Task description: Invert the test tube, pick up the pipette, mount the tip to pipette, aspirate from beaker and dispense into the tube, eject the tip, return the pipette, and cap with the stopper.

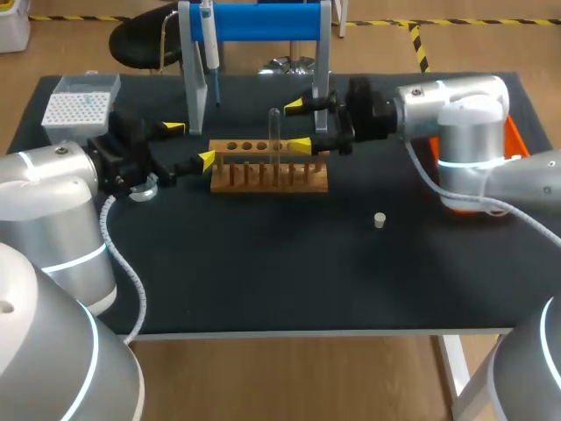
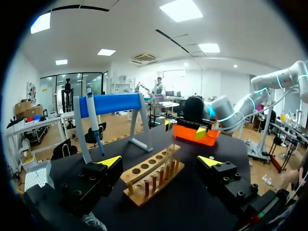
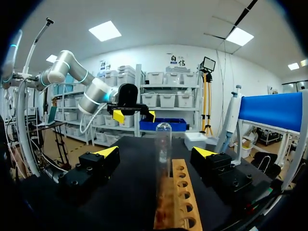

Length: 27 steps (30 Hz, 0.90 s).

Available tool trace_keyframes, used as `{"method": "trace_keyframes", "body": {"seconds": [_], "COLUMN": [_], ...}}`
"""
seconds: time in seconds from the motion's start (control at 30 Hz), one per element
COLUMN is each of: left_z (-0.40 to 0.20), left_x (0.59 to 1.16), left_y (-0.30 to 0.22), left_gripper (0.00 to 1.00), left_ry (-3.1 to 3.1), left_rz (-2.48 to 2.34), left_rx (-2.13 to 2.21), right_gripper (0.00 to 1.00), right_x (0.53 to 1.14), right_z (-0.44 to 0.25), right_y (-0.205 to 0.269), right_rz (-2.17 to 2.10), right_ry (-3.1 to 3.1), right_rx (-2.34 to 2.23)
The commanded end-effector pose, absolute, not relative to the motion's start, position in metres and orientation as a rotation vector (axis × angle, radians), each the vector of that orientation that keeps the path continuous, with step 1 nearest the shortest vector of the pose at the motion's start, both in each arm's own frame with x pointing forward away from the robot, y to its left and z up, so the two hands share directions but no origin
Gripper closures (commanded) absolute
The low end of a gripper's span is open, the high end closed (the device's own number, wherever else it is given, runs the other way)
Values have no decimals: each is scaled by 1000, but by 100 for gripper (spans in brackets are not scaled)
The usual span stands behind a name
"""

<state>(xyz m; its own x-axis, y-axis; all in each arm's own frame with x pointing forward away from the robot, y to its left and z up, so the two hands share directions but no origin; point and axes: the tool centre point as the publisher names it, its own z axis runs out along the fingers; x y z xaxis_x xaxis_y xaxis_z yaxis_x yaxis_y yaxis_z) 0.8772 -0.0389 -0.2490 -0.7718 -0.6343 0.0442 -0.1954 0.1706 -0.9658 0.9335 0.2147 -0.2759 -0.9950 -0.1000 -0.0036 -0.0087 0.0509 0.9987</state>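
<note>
Right gripper (image 3: pixel 155 152): jaws apart, the test tube just ahead of the fingertips, not yet between them, so we are not clamped on it. We sit at the right end of the rack (image 1: pixel 263 178). From the head view one yellow tip is behind the rack and the other is over its right top edge.

The tube stands upright on the rack, rounded closed end up. From our right wrist it stands beside the row of holes. We can't tell what it is seated on.

Left gripper (image 2: pixel 159 161): jaws apart, nothing held. It is just off the rack's left end, and the rack lies ahead of the fingers, running away from them. The front tip is close to the rack's left corner. We can't tell if it touches.

Other things, placed by the rack:
- Stopper (image 1: pixel 379 220): on the black table (image 1: pixel 289 272), in front of the rack and to its right, well apart from it.
- Pipette (image 1: pixel 210 48): hangs upright on the blue stand (image 1: pixel 263 22) behind the rack, toward its left end.
- Tip box (image 1: pixel 79 107): behind the rack and to its left, past our left arm.
- Orange tray (image 2: pixel 190 135): right of the rack, beyond our right arm.
</note>
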Motion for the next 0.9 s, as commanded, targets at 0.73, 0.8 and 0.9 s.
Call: {"method": "trace_keyframes", "body": {"seconds": [0.73, 0.8, 0.9], "left_z": [-250, -250, -250], "left_x": [877, 877, 877], "left_y": [-39, -39, -39], "left_gripper": [0, 0, 0], "left_ry": [2082, 2082, 2082], "left_rz": [-1630, -1630, -1630], "left_rx": [-787, -787, -787], "right_gripper": [7, 7, 11], "right_x": [950, 950, 950], "right_z": [-279, -280, -280], "right_y": [241, 243, 246], "right_rz": [-2154, -2157, -2159], "right_ry": [-2195, -2186, -2177], "right_rx": [108, 107, 109]}}
